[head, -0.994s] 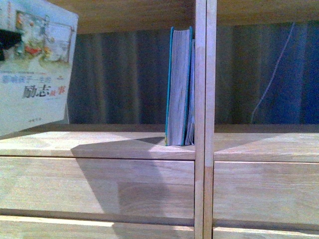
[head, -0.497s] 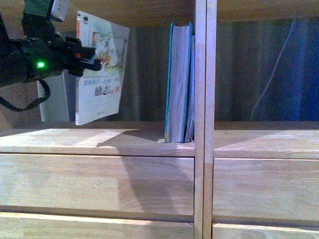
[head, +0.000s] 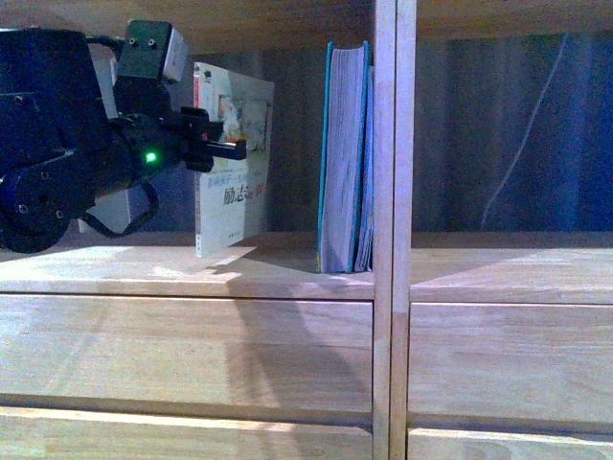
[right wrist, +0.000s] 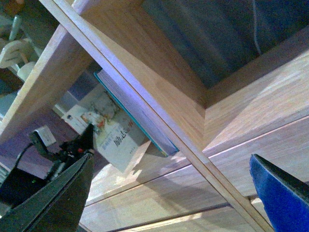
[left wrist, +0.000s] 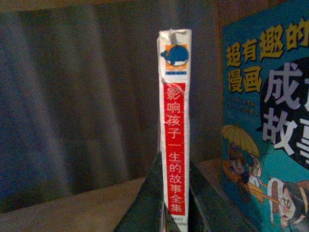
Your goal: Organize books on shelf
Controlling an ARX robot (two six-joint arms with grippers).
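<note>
The left gripper (head: 226,149) is clamped on the white paperback (head: 239,196), its 2 fingers pinching the red-and-white spine. The book is upright in the shelf (head: 287,280)'s left compartment, near the teal book (head: 343,163), which stands against the central divider (head: 395,192). The right gripper (right wrist: 171,162) is spread wide and holds nothing.
</note>
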